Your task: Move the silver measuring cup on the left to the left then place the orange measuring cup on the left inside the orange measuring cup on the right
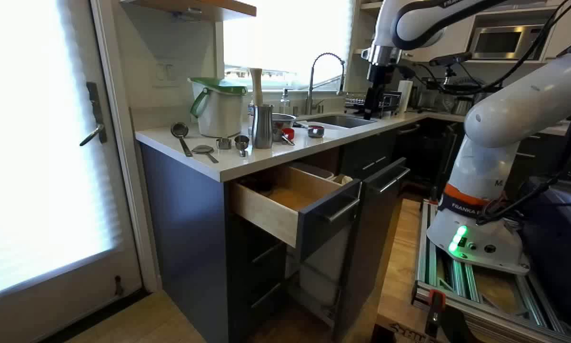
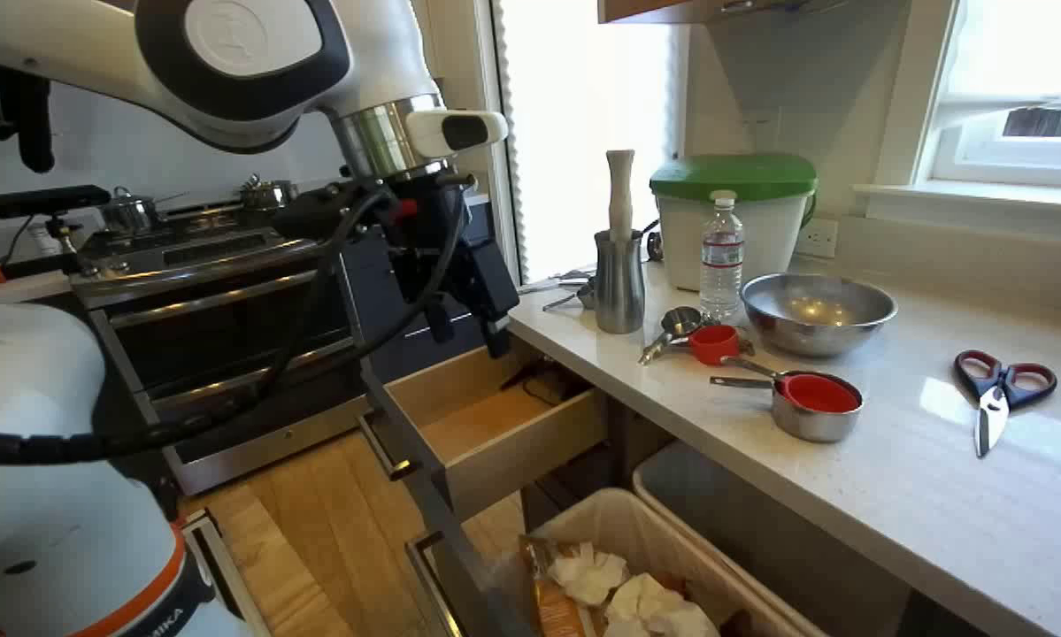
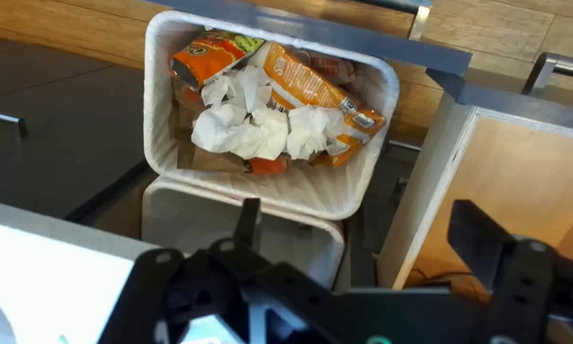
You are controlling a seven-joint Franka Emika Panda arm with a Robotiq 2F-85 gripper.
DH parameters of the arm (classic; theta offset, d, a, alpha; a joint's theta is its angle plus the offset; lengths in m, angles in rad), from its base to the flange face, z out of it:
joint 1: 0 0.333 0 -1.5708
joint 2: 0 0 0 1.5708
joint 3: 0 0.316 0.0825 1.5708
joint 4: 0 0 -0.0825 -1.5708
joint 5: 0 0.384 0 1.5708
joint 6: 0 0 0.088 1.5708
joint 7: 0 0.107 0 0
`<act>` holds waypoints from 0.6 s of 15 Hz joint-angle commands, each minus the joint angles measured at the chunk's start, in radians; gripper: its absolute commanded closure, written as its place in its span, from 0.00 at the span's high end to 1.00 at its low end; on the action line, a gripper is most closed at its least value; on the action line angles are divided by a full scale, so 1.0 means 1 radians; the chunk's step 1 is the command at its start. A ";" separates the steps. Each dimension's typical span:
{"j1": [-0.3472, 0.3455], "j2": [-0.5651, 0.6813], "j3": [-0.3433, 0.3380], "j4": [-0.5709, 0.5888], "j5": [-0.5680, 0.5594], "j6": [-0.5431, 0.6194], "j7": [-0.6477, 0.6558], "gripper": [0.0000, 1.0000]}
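The left orange-red measuring cup (image 2: 714, 343) lies on the counter; it also shows in an exterior view (image 1: 288, 134). A silver measuring cup (image 2: 680, 320) lies beside it, also in an exterior view (image 1: 242, 141). On the right, another orange-red measuring cup (image 2: 818, 393) sits inside a larger silver cup (image 2: 815, 425); this pair shows in an exterior view (image 1: 315, 131). My gripper (image 3: 355, 222) is open and empty, with its fingers wide apart. In an exterior view the gripper (image 2: 471, 332) hangs near the open drawer, apart from all the cups. No cup is clearly seen in the wrist view.
An open wooden drawer (image 2: 521, 460) and a pulled-out trash bin (image 3: 272, 191) are below. On the counter stand a steel shaker (image 2: 618, 287) with a wooden pestle, a bottle (image 2: 722, 265), a metal bowl (image 2: 818, 332), scissors (image 2: 995, 411) and a green-lidded bucket (image 2: 734, 181).
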 commanded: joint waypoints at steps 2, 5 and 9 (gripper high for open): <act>0.007 0.002 -0.005 -0.034 -0.004 -0.007 0.004 1.00; 0.006 0.013 -0.005 -0.041 -0.004 -0.007 0.004 1.00; 0.007 0.013 -0.005 -0.040 -0.004 -0.007 0.004 1.00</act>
